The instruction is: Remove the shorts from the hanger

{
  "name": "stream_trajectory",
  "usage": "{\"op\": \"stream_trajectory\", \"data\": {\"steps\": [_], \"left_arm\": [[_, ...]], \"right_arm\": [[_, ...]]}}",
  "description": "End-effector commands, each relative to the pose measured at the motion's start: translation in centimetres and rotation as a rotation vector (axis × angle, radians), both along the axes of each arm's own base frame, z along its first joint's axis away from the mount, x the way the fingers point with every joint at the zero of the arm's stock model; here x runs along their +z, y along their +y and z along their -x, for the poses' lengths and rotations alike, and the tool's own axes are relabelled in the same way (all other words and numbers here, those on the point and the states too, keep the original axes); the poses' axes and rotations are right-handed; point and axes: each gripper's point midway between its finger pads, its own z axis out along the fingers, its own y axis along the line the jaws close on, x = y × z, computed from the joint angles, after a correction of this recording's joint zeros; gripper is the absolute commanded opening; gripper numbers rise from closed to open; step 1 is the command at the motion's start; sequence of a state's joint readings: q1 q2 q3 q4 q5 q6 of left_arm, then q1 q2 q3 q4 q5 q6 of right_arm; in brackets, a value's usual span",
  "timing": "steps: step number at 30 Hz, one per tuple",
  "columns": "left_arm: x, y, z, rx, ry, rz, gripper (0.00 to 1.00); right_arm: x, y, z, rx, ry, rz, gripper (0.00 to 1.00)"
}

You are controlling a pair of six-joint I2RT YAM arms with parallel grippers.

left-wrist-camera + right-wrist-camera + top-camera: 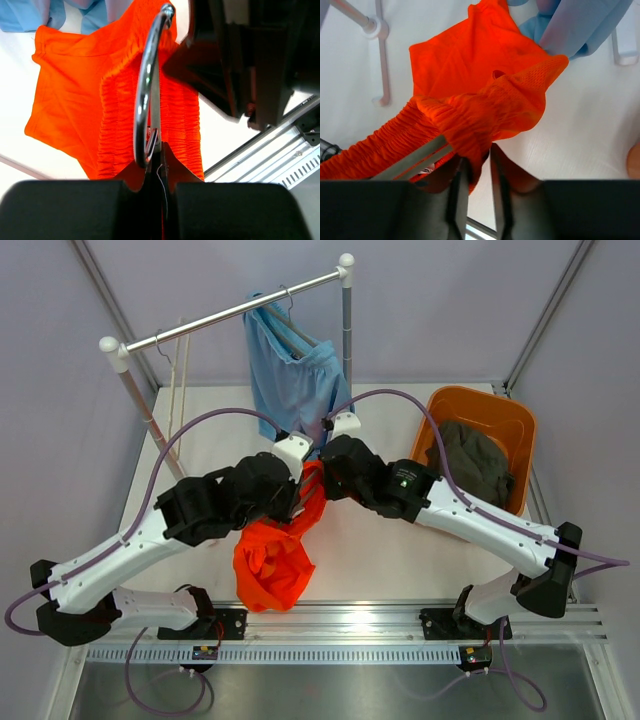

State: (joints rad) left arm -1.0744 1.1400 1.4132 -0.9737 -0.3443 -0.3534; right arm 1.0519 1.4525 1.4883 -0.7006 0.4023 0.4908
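Gripping chrome hanger hook [144,90]: left tool [157,162] | right tool [476,167] pinching ribbed waistband [470,125] of orange shorts [465,65]

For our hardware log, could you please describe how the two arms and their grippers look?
The left arm and right arm have white link shells between bulky black joint housings. A lilac cable loops along each. A small green light shows on the right arm's housing. The left gripper and right gripper have blocky matte black fingers.

Left arm [130,540] and right arm [480,515] meet, jaws clamped.
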Motion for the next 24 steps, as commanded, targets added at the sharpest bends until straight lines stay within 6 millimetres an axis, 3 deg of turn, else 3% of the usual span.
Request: {"op": "stream_trajectory", "data": {"steps": [1,3,8,13,18,24], "left_arm": [[2.7,-0.9,0.6,-0.023,-0.045,0.121,0.00],[2.5,-0.8,1.3,-0.034,-0.043,0.118,0.00],[1.2,-0.2,2.9,-0.067,-0.048,0.095,0.00],[0.7,0.8,3.7,-0.065,-0.057,0.109,0.00],[1.6,0.9,4.8,-0.113,-0.067,0.190,0.00],[4.6,0.1,5.3,-0.184,-0.130,0.321,0.00]], "right_arm": [[3.2,-0.5,-1.6,-0.085,-0.093,-0.036,0.09],[3.9,-1.8,-2.3,-0.139,-0.128,0.004,0.00],[5.4,-5.1,-4.1,-0.216,-0.151,0.015,0.00],[4.8,-8.7,-6.5,-0.307,-0.140,0.042,0.00],[3.3,-9.4,-7.3,-0.313,-0.114,0.041,0.00],[1.7,-6.6,-6.5,-0.211,-0.043,-0.026,0.00]]}}
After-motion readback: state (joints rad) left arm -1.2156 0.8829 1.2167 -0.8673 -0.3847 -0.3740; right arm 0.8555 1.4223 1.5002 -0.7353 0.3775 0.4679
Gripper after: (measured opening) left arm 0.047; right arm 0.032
